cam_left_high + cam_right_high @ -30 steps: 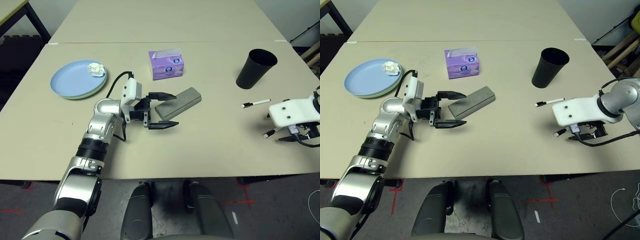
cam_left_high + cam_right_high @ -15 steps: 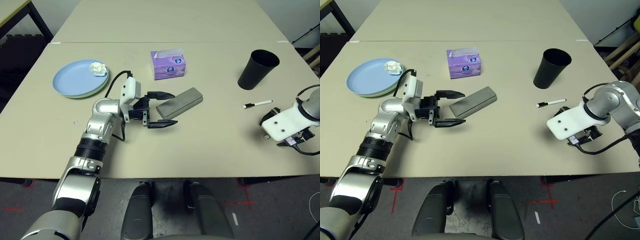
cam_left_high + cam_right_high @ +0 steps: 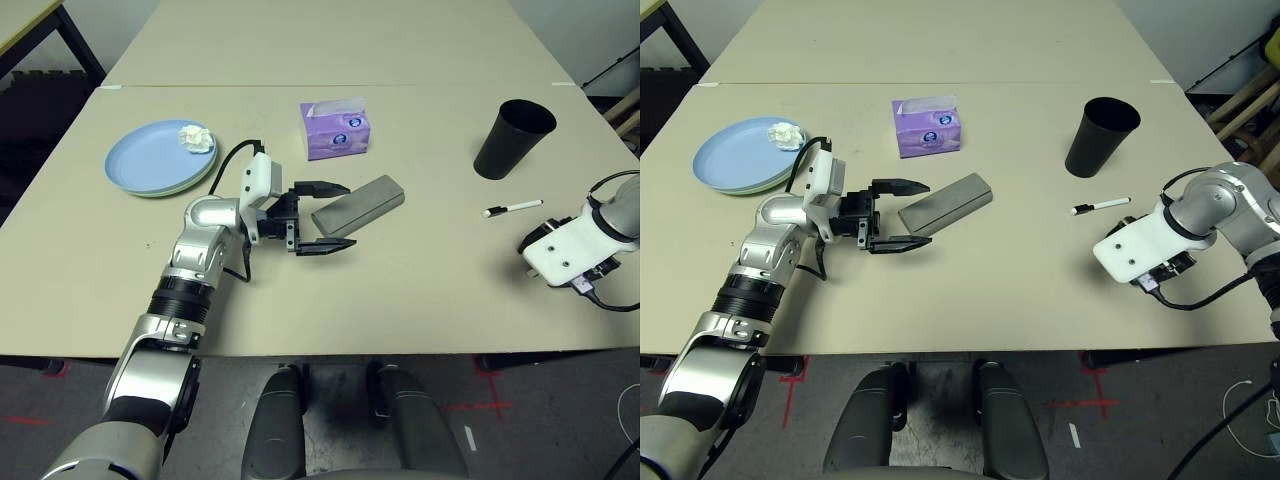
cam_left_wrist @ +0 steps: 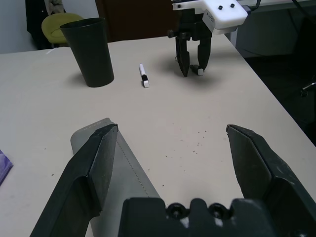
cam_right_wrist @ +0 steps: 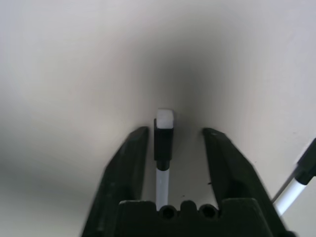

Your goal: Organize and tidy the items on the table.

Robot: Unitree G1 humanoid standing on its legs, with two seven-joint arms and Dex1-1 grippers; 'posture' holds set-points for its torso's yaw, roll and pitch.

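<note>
My left gripper [image 3: 338, 216] is open and lies level over the table [image 3: 430, 300]. The near end of the grey glasses case [image 3: 358, 203] sits between its fingers, close to the far one. My right gripper [image 4: 193, 66] points down at the table, open, its fingers [image 5: 129, 163] on either side of a thin white pen [image 5: 163, 148] without touching it. A second white pen [image 3: 512, 208] lies in front of the black cup [image 3: 512, 137]. The tissue wad [image 3: 195, 137] rests on the stacked blue and green plates [image 3: 150, 160]. The purple tissue box [image 3: 335, 128] stands behind the case. The sunglasses are out of view.
A second table [image 3: 330, 40] butts against the far edge. The right wrist's white housing [image 3: 562, 255] stands close to the right front corner, with a cable looping beside it. Bare tabletop stretches between the case and the right arm.
My right arm has swung in and come down over the pen that lay at the front right, so its housing covers it from above. The left arm and the case have not moved.
</note>
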